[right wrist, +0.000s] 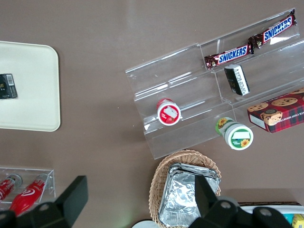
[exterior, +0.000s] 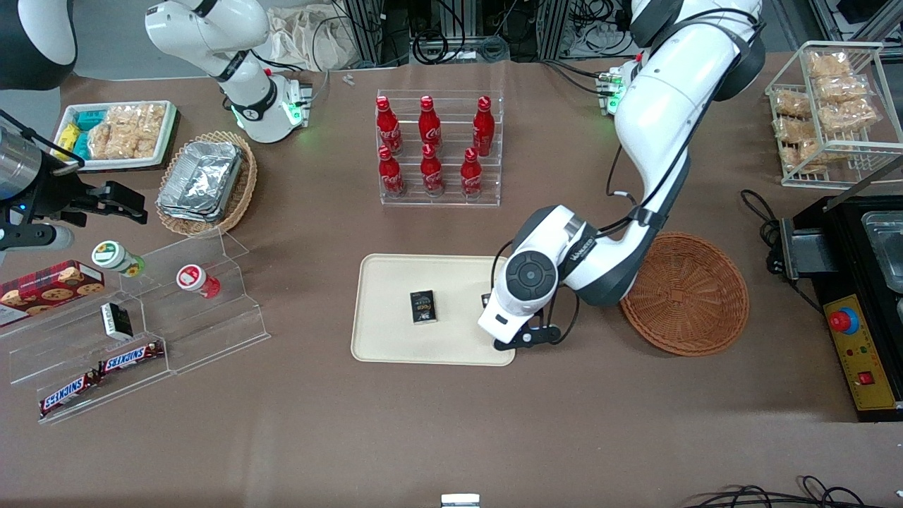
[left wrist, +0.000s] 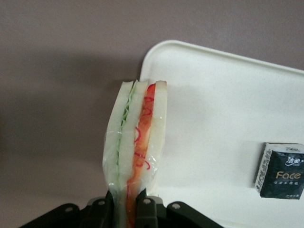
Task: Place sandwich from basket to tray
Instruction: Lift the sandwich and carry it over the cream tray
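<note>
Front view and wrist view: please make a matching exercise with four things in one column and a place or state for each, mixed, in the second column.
1. sandwich
2. basket
3. black packet
4. gripper

a. lying on the tray
b. empty
c. over the tray's edge
d. clamped between the fingers

Pairs: 1-d, 2-b, 3-a, 4-c

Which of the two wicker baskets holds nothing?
The round reddish-brown basket beside the gripper, which grips the sandwich; the paler oval basket holds foil trays.
</note>
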Robot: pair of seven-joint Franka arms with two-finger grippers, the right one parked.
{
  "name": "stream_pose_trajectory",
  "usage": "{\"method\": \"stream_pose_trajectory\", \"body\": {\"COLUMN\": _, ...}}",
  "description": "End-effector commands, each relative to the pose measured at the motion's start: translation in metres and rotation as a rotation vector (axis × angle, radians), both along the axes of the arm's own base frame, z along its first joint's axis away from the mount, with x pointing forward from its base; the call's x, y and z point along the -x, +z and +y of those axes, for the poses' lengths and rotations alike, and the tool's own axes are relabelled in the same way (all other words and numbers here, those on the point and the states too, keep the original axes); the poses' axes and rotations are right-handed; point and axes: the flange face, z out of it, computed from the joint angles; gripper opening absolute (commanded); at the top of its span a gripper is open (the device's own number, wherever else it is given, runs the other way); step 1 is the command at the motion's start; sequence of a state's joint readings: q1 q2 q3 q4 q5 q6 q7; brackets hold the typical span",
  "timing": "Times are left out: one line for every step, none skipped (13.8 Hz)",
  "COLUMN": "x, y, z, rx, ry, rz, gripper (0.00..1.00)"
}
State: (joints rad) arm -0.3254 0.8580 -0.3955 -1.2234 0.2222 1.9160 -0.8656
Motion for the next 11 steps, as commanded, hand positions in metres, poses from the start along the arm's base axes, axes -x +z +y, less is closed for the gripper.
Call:
{"method": "stream_pose_trajectory", "body": {"x": -0.004, "y": -0.009, "z": -0.02, "rx": 0.008, "ry": -0.012, "rz": -0.033, "gripper": 0.0}}
{"method": "stream_pose_trajectory", "body": {"x": -0.004, "y": -0.011, "z": -0.021, "rx": 0.009, "ry": -0.012, "rz": -0.032, "gripper": 0.0}}
{"method": "stream_pose_trajectory", "body": {"x": -0.004, "y": -0.01, "z": -0.021, "rx": 0.01, "ry": -0.013, "rz": -0.033, "gripper": 0.0}}
{"method": "stream_pose_trajectory", "body": {"x": -0.004, "y": -0.012, "z": -0.021, "rx": 0.01, "ry": -0.016, "rz": -0.032, "gripper": 0.0}}
{"method": "stream_pose_trajectory", "body": {"x": -0.004, "y": -0.016, "z": -0.021, "rx": 0.009, "ry": -0.019, "rz": -0.025, "gripper": 0.46}}
{"method": "stream_pose_trajectory", "body": {"x": -0.003, "y": -0.015, "z": -0.021, "rx": 0.005, "ry": -0.02, "rz": -0.028, "gripper": 0.99}}
{"method": "stream_pose_trajectory", "body": {"x": -0.004, "y": -0.013, "z": -0.02, "rx": -0.008, "ry": -0.027, "rz": -0.04, "gripper": 1.0}}
{"method": "stream_pose_trajectory", "body": {"x": -0.005, "y": -0.008, "z": -0.019, "rx": -0.016, "ry": -0.027, "rz": -0.051, "gripper": 1.0}}
{"method": "stream_pose_trajectory", "body": {"x": -0.006, "y": -0.001, "z": -0.017, "rx": -0.018, "ry": -0.027, "rz": -0.056, "gripper": 1.0}}
{"method": "stream_pose_trajectory", "body": {"x": -0.008, "y": 0.012, "z": -0.015, "rx": -0.01, "ry": -0.018, "rz": -0.067, "gripper": 1.0}}
{"method": "stream_pose_trajectory", "body": {"x": -0.01, "y": 0.026, "z": -0.011, "rx": -0.01, "ry": -0.01, "rz": -0.079, "gripper": 1.0}}
